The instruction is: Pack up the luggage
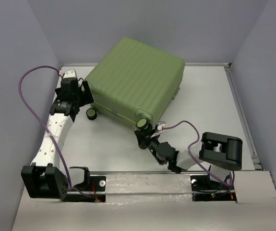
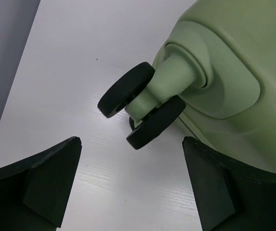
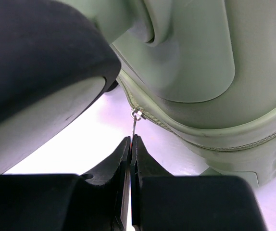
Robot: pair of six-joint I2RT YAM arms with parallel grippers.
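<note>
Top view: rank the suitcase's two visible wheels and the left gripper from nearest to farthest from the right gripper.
1. The near-corner wheel of the luggage, right beside the right gripper, which is shut on the zipper pull.
2. The left-corner wheel, leftward along the near edge.
3. The left gripper, open, at the luggage's left side.

The luggage lay closed on the table, toward the far middle and turned askew. The left hand sat at its left side, near but apart from the left caster wheel, which stood nearer the arms' bases. The right hand was just before the luggage's near corner, beside the near caster wheel, with the zipper pull between its fingertips.
</note>
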